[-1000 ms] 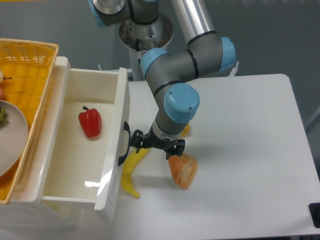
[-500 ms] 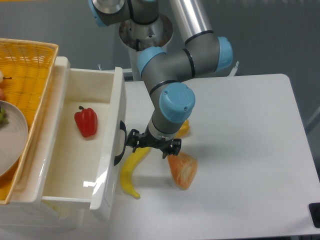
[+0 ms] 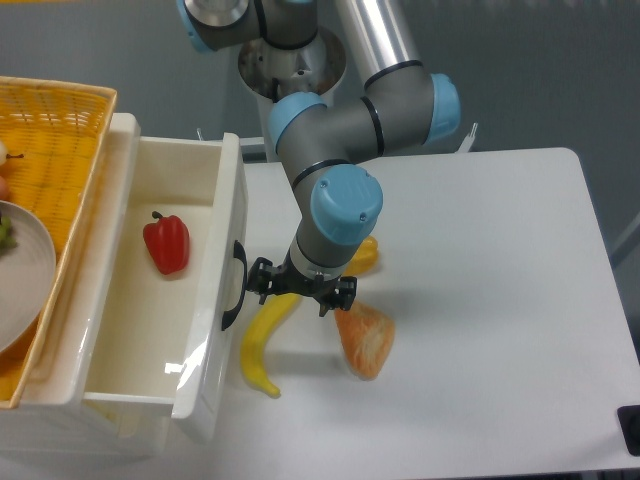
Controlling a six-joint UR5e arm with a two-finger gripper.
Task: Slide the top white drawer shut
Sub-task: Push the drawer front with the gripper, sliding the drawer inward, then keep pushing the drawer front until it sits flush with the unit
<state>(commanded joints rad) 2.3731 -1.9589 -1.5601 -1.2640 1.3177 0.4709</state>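
The top white drawer (image 3: 222,230) stands pulled out from the cabinet at the left, its front panel facing right with a curved black handle (image 3: 232,287). A red bell pepper (image 3: 166,243) lies inside it. My gripper (image 3: 298,290) hangs from the arm just right of the handle, its left finger close to or touching the drawer front. The fingers look spread with nothing between them.
A yellow banana (image 3: 262,340) and a piece of orange bread (image 3: 365,338) lie on the white table (image 3: 480,300) under and beside the gripper. A yellow wicker basket (image 3: 55,130) with a grey plate (image 3: 22,270) sits on top of the cabinet at the left.
The drawer front has slid left, into the cabinet, with the pepper carried along. My gripper has followed it left, staying against the front panel.
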